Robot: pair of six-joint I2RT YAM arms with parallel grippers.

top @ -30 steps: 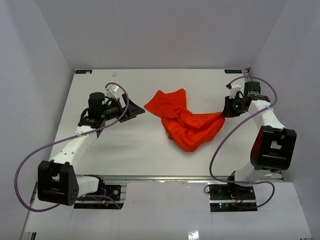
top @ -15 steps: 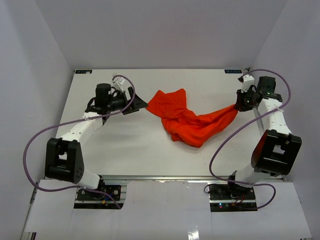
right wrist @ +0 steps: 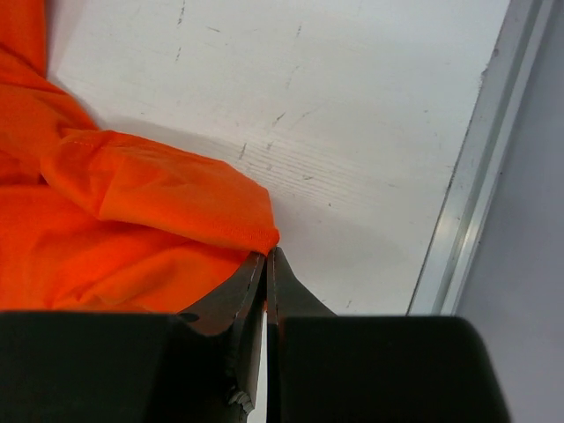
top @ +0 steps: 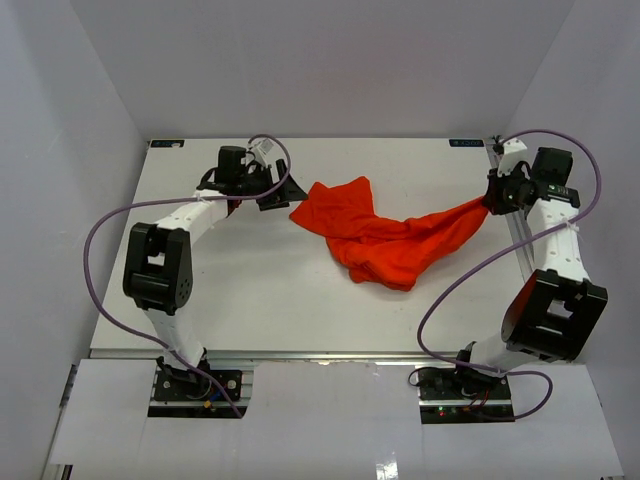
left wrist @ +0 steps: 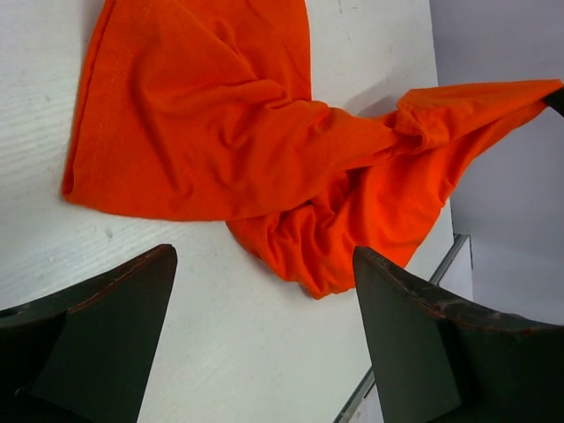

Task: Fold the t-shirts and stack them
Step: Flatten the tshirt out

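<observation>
Fabric of the t-shirt (top: 375, 240) is stretching further right than a second ago, as the right gripper (top: 493, 196), clamped on a hem corner, is drawing back toward the metal rail (right wrist: 458, 176) at the table's right edge. The left gripper (top: 278, 194), jaws standing wide and holding nothing, is closing in on the shirt's left edge. The bulk is lying crumpled mid-table (top: 250, 290), on white scuffed board. Plain pale walls (top: 330, 60) are enclosing three sides.
</observation>
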